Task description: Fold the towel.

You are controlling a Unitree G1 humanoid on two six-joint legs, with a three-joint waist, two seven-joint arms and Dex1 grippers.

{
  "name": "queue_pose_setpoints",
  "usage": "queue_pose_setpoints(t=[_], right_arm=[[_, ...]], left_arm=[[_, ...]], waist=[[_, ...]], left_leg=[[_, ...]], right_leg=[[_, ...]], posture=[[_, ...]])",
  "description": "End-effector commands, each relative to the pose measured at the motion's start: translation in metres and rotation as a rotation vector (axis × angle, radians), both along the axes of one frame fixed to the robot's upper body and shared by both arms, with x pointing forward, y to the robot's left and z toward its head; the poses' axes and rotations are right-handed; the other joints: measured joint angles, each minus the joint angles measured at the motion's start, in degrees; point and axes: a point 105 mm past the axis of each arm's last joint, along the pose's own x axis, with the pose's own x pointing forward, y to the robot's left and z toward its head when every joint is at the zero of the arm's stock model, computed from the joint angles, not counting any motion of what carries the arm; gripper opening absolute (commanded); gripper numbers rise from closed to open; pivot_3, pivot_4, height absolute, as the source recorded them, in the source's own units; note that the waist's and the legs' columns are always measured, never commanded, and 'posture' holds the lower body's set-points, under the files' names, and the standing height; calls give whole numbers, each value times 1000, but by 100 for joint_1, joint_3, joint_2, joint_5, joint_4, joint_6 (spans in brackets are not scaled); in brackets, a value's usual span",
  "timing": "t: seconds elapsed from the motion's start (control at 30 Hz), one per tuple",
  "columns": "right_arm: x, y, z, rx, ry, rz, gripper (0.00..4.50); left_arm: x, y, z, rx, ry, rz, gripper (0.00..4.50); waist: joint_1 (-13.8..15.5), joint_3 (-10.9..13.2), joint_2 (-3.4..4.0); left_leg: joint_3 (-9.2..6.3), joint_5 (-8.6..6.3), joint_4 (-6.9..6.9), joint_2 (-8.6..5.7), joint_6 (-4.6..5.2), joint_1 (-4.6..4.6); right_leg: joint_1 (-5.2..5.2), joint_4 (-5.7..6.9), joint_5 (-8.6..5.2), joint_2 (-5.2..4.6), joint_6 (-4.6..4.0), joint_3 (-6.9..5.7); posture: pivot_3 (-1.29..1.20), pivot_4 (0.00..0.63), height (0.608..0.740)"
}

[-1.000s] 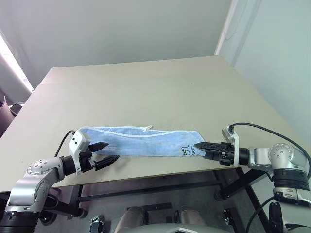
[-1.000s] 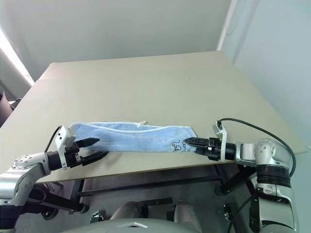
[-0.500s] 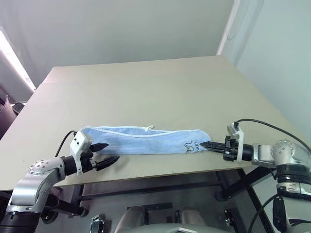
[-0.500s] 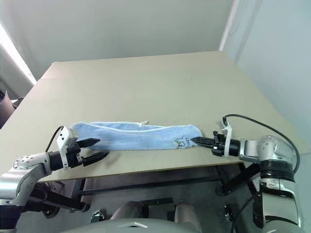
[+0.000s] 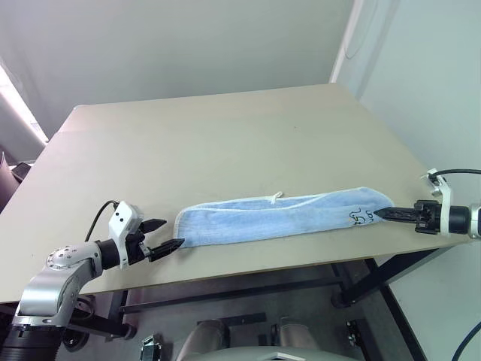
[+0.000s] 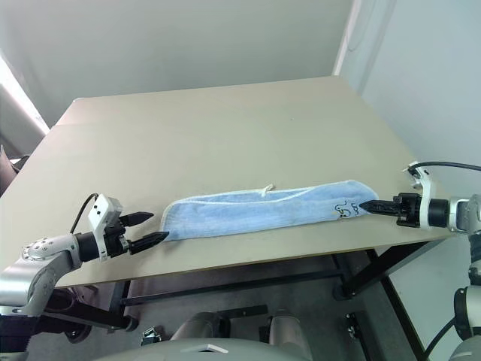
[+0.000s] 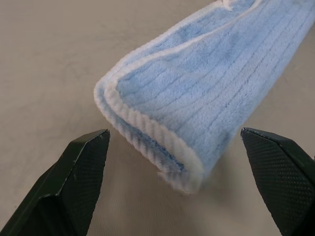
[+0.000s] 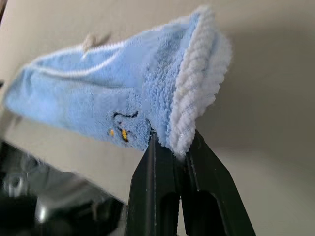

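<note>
**Blue towel pinched at one end, free at the other**

Blue terry runs in a long doubled strip along the front edge of the tabletop (image 5: 225, 143) in the left eye view. That is the towel (image 5: 278, 219), folded lengthwise, white trim showing. The right gripper (image 5: 385, 214) sits at the front right corner, clenched on the printed end. The left gripper (image 5: 167, 235) waits just off the other end, fingers spread, apart from the cloth.

Right eye view, same story: strip lying flat, its right end close to the table's right edge, its left end just beside the open left claw.

Left wrist view now: the towel's rounded, layered end (image 7: 162, 147) lies between the two black fingers (image 7: 74, 182), which stand wide and touch nothing.

Right wrist view: both fingers are closed tight on the white trimmed edge (image 8: 189, 123), beside the small dark drawing (image 8: 123, 129).

My read: the first fold looks done, and the second, end to end, is being set up. Next, the left claw likely needs to ease forward around that near end and close on both layers. Grab only the top layer and the fold could slip open.
</note>
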Motion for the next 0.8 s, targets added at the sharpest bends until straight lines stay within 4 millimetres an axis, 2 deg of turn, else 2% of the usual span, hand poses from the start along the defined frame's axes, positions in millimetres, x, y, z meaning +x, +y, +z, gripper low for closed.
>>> queue_pose_setpoints(t=[0.03, 0.3, 0.43, 0.57, 0.67, 0.8], right_arm=[[5, 38, 36, 23, -164, 171, 20], [-17, 135, 60, 178, -251, 501, 20], [-18, 171, 47, 207, -212, 601, 20], [-9, 193, 25, 185, -194, 623, 20], [-5, 201, 5, 132, -190, 647, 20], [4, 211, -9, 114, -209, 645, 20]], left_arm=[[4, 2, 6, 18, -23, 2, 4500], [0, 2, 3, 37, -1, -6, 4500], [1, 2, 3, 41, 0, -3, 4500], [1, 0, 2, 51, 3, -8, 4500], [-1, -1, -1, 66, 8, -11, 4500], [-3, -2, -1, 72, 4, -16, 4500]], waist=[[5, 0, 0], [45, 10, -16], [31, 9, -19], [27, 9, -21], [46, 8, -22], [30, 8, -23]], left_leg=[[-1, 0, -1, 1, 0, 0], [-8, -7, 1, -1, -10, -8], [-8, -8, 1, -1, -12, -8], [-9, -8, -1, -1, -11, -8], [-9, -6, -2, -3, -8, -11], [-9, -3, -1, -4, -4, -9]], right_leg=[[-1, 1, -1, 1, 2, 0], [-1, -2, -10, -5, 18, 4], [-3, -2, -9, -5, 15, 4], [-5, -3, 0, -5, 0, 4], [-8, -4, 1, -5, 0, 4], [-8, -1, 2, -3, 0, 4]], posture=[[0, 0, 740], [0, 0, 740], [0, 0, 740], [0, 0, 740], [0, 0, 740], [0, 0, 740]])
